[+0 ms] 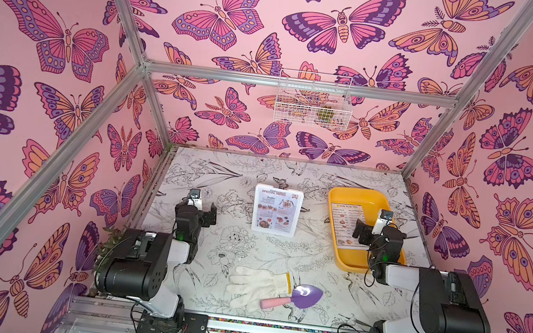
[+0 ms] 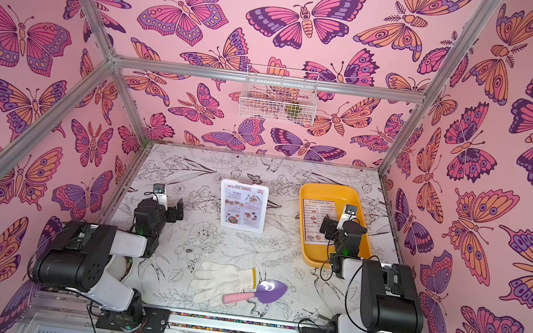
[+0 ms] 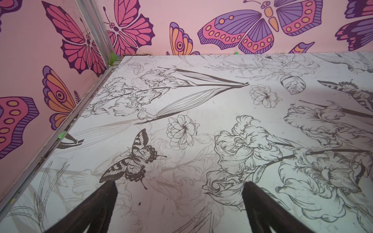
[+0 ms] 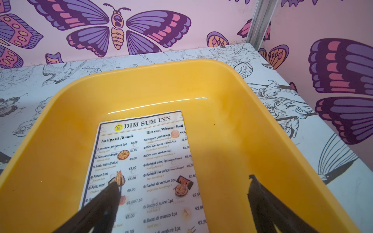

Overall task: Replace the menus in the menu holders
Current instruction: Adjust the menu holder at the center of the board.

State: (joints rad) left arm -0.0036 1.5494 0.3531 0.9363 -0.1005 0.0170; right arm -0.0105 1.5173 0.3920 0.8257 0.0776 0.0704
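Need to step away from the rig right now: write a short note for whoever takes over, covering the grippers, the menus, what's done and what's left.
Left gripper: open, empty, over bare table, left of the holder.
Right gripper: open, empty, above the yellow plastic tray, over the white "Dim Sum Inn" paper menu lying flat in it.
White-framed clear menu holder: stands mid-table, with the pale "Special Menu" sheet, red heading, inside it.
Done: nothing visible yet; no sheet is gripped.
Left: pull out the Special Menu sheet, then slide in the Dim Sum Inn one.
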